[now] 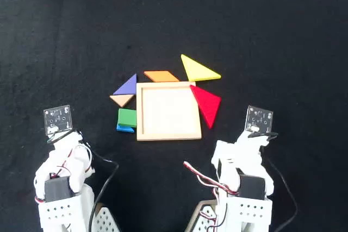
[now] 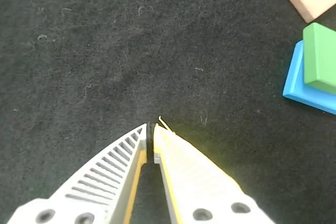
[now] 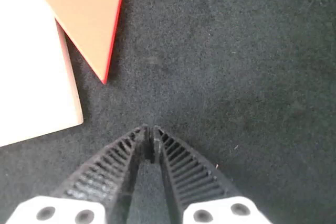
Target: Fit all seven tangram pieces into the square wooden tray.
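Note:
The square wooden tray (image 1: pixel 168 133) lies in the middle of the black table with nothing inside it. Around it lie the pieces: a yellow triangle (image 1: pixel 198 70), an orange parallelogram (image 1: pixel 161 76), a red triangle (image 1: pixel 207 103), a purple triangle (image 1: pixel 127 86), a tan triangle (image 1: pixel 122 99), and a green square (image 1: pixel 127 117) resting on a blue piece (image 1: pixel 124 128). My left gripper (image 2: pixel 151 129) is shut, over bare cloth left of the green square (image 2: pixel 320 57) and blue piece (image 2: pixel 307 85). My right gripper (image 3: pixel 149 129) is shut, over cloth near the red triangle (image 3: pixel 84 9) and the tray's corner (image 3: pixel 31 85).
Both arms sit folded near the table's front edge, the left arm (image 1: pixel 61 161) and the right arm (image 1: pixel 244 161). Wide black cloth (image 1: pixel 272 42) stretches behind and beside the pieces. Cables run at the far edge beyond the table.

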Motion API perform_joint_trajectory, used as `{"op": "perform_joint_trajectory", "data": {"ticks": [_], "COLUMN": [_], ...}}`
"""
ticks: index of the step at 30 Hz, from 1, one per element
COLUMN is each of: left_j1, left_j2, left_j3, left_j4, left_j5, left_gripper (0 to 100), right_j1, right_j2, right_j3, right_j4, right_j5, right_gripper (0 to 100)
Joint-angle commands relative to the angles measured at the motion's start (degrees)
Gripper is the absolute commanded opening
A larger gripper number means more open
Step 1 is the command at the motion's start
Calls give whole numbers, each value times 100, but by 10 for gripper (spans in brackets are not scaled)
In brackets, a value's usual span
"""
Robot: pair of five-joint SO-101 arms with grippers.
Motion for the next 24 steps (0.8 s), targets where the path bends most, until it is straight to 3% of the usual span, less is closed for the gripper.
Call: {"op": "perform_joint_trajectory", "data": {"ticks": [1,21,24], "left_j1": [48,57,163], "left_j2": [-26,-44,-53], "left_j3": [110,110,110], "left_j4": [26,-9,-484], "left_j5": [-53,-53,-88], "left_gripper": [30,30,30], "right_j1": [62,62,53], "right_j2": [-374,-374,-391], "right_j3": [-13,-13,-13], "right_j4": [26,26,0], "right_j5": [-44,-35,-44], "right_gripper": [11,11,11]}}
